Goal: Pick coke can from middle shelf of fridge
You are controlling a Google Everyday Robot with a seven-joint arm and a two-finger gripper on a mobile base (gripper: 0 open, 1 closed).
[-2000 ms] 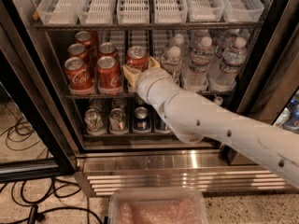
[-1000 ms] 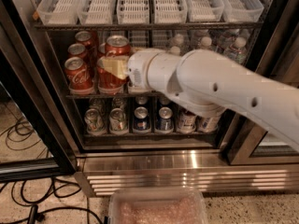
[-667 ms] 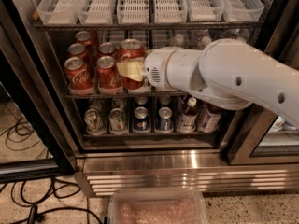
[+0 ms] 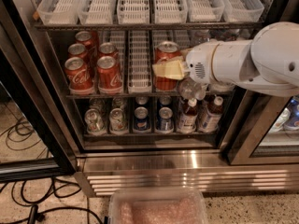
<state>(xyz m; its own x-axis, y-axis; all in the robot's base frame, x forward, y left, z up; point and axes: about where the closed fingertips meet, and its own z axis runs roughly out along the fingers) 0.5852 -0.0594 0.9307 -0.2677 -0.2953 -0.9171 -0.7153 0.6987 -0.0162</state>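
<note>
My gripper (image 4: 169,69) is shut on a red coke can (image 4: 166,52), with a pale yellow finger (image 4: 172,70) across its front. It holds the can upright in front of the middle shelf (image 4: 117,95) of the fridge (image 4: 32,111), near the shelf's middle. My white arm (image 4: 252,59) comes in from the right. Several more coke cans (image 4: 108,73) stand at the left of the same shelf. The lane tray (image 4: 139,64) between them and the held can is empty. Water bottles (image 4: 191,88) at the right are mostly hidden by the arm.
The top rack holds empty white lane trays (image 4: 135,6). The bottom rack (image 4: 140,135) holds cans and small bottles. The steel louvred base (image 4: 187,174) is below. A clear plastic bin (image 4: 156,209) sits at the bottom edge. Cables (image 4: 28,204) lie on the floor at left.
The gripper has carried the coke can to the right along the middle shelf, away from the other coke cans. The arm has swung right.
</note>
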